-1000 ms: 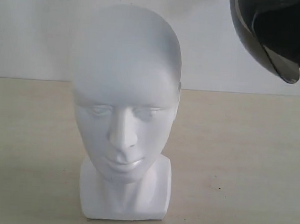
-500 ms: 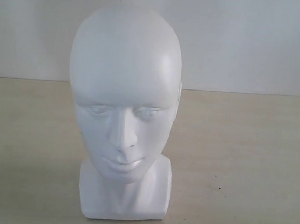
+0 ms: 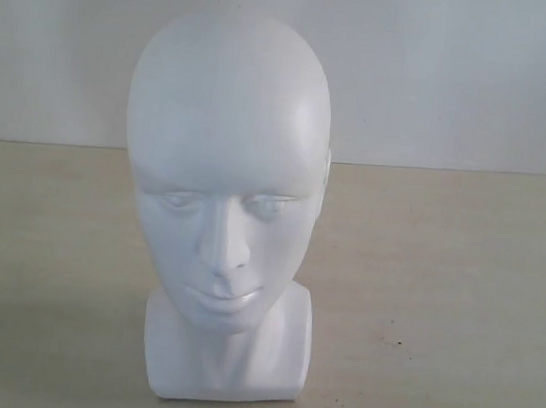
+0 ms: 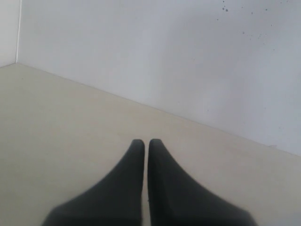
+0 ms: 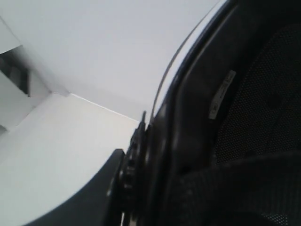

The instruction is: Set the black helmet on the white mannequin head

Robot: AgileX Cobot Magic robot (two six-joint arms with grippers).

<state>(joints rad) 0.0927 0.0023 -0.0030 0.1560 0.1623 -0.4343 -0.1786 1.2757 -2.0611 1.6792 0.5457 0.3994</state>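
The white mannequin head (image 3: 226, 181) stands upright on its squarish base in the middle of the exterior view, facing the camera, with nothing on it. The black helmet (image 5: 235, 117) shows only in the right wrist view: its dark mesh lining, a strap and the thin visor edge fill about the right half of that frame. My right gripper (image 5: 141, 162) is shut on the helmet's rim, one finger (image 5: 101, 188) on the outside of the shell and the other hidden inside. My left gripper (image 4: 146, 143) is shut on nothing above bare table. Neither gripper appears in the exterior view.
The beige table (image 3: 454, 303) runs back to a plain white wall (image 3: 453, 76) close behind the head. In the left wrist view the wall (image 4: 164, 56) meets the table (image 4: 56, 122) along a slanting line.
One second ago the helmet hung at the top right corner of the exterior view; it has since left that frame. The mannequin head has not moved.
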